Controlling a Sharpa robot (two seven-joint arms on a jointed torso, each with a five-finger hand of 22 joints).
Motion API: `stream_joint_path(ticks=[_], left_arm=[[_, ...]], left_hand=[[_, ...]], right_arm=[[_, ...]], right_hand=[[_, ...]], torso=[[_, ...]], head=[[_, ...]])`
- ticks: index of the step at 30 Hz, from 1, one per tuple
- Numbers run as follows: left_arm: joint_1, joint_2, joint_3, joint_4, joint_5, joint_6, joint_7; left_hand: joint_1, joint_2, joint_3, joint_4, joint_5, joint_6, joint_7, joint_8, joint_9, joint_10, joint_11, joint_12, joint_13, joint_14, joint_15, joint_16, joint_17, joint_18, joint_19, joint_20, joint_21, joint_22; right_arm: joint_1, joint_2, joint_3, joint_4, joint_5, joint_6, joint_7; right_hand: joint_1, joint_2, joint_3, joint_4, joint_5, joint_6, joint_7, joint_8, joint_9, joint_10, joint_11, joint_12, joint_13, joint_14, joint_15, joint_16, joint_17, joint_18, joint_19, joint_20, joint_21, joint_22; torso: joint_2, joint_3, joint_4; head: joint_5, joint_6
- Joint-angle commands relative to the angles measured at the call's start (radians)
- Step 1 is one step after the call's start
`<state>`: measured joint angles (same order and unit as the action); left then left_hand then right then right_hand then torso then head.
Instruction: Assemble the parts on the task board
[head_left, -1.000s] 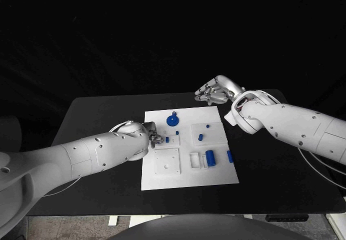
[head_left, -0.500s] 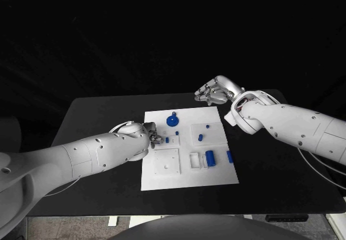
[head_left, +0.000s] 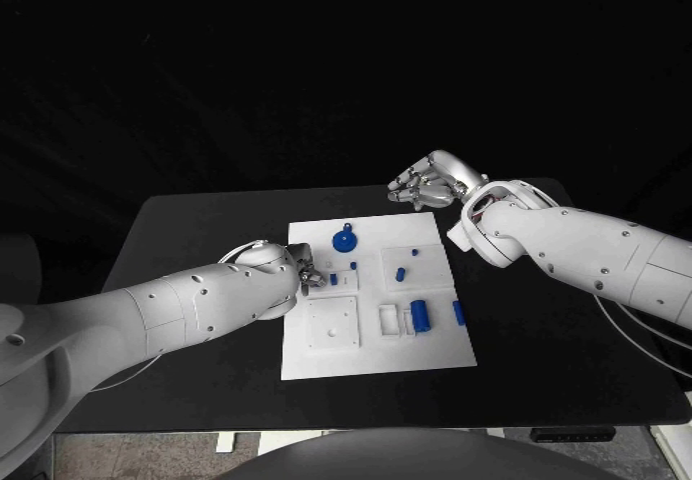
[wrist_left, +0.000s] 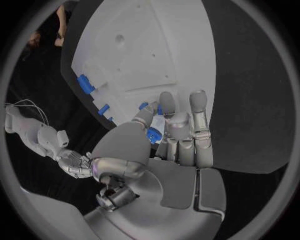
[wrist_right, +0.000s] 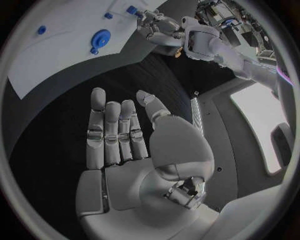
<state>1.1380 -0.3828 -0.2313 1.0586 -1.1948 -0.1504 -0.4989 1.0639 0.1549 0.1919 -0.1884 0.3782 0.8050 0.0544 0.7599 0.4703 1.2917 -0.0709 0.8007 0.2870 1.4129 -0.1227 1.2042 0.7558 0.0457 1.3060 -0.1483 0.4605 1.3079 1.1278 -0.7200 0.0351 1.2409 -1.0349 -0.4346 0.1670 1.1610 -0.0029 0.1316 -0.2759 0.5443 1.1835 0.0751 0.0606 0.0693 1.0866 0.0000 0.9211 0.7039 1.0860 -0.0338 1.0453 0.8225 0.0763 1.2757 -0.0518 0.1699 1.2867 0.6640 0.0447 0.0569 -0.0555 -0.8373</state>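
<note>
Left hand (wrist_left: 169, 135) pinches a small blue part (wrist_left: 154, 133) over the white board's (head_left: 368, 350) left edge.
Part's long axis runs along the fingers; right hand (head_left: 428, 182) hovers part open beyond the board's far corner, above bare black table (head_left: 202, 215).

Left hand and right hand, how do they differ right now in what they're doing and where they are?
The left hand pinches a small blue part between thumb and finger; the right hand holds nothing, fingers bent and only part open. The left hand sits at the task board, by its left edge; the right hand is off the board, over the black table beyond its far right corner. Both are silver hands on white arms.
</note>
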Motion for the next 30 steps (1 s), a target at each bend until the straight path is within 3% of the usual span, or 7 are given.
stream_joint_path(ticks=[1, 9, 20, 30], left_arm=[[-0.012, 0.011, -0.007, -0.008, 0.005, 0.045, 0.009], [-0.012, 0.012, -0.006, -0.016, 0.008, 0.033, 0.009], [-0.012, 0.006, -0.006, -0.020, 0.008, 0.019, 0.007], [-0.012, 0.001, -0.006, -0.018, 0.008, 0.008, 0.005]], left_hand=[[0.006, -0.013, -0.008, 0.029, -0.008, 0.057, -0.057, -0.005, 0.001, -0.006, 0.000, 0.004, 0.000, -0.009, -0.002, -0.002, -0.003, -0.013, 0.003, 0.006, -0.006, 0.017], [0.008, -0.047, -0.050, 0.099, -0.023, 0.067, -0.062, -0.009, 0.001, -0.007, -0.002, 0.009, 0.001, -0.009, -0.003, 0.001, -0.006, -0.016, 0.005, 0.004, -0.011, 0.017], [0.013, -0.058, -0.062, 0.128, -0.028, 0.069, -0.063, -0.009, 0.002, -0.007, -0.002, 0.010, 0.000, -0.009, -0.004, 0.002, -0.008, -0.016, 0.006, 0.004, -0.014, 0.018], [0.010, -0.079, -0.090, 0.179, -0.036, 0.072, -0.063, -0.010, 0.003, -0.008, -0.002, 0.011, 0.000, -0.010, -0.003, 0.000, -0.016, -0.017, 0.007, 0.004, -0.019, 0.017]], right_arm=[[0.000, 0.000, 0.001, 0.002, 0.002, 0.012, 0.007], [0.000, 0.000, 0.001, 0.001, 0.002, 0.011, 0.007], [0.000, -0.001, 0.001, 0.001, 0.002, 0.011, 0.007], [0.000, -0.001, 0.001, 0.001, 0.002, 0.012, 0.007]], right_hand=[[-0.003, -0.002, 0.007, 0.001, 0.005, -0.001, 0.003, 0.002, 0.000, -0.004, -0.002, -0.004, -0.001, -0.006, -0.003, -0.001, -0.001, -0.005, -0.003, -0.004, -0.003, 0.001], [-0.003, -0.002, 0.007, 0.001, 0.005, -0.001, 0.003, 0.002, 0.000, -0.004, -0.002, -0.004, -0.001, -0.006, -0.003, -0.001, -0.001, -0.005, -0.003, -0.004, -0.003, 0.001], [-0.003, -0.002, 0.007, 0.001, 0.005, -0.001, 0.003, 0.002, 0.000, -0.004, -0.002, -0.004, -0.001, -0.006, -0.003, -0.001, -0.001, -0.005, -0.003, -0.004, -0.003, 0.001], [-0.004, -0.004, 0.009, 0.001, 0.007, -0.002, 0.004, 0.002, 0.000, -0.004, -0.002, -0.005, -0.001, -0.006, -0.003, -0.001, -0.001, -0.005, -0.003, -0.004, -0.004, 0.002]], torso=[[0.001, -0.0002, -0.0013], [0.001, -0.0005, 0.0000], [0.000, -0.0013, -0.0002], [0.000, -0.0012, 0.0004]], head=[[-0.001, 0.001], [-0.001, 0.001], [-0.001, 0.002], [-0.001, 0.003]])
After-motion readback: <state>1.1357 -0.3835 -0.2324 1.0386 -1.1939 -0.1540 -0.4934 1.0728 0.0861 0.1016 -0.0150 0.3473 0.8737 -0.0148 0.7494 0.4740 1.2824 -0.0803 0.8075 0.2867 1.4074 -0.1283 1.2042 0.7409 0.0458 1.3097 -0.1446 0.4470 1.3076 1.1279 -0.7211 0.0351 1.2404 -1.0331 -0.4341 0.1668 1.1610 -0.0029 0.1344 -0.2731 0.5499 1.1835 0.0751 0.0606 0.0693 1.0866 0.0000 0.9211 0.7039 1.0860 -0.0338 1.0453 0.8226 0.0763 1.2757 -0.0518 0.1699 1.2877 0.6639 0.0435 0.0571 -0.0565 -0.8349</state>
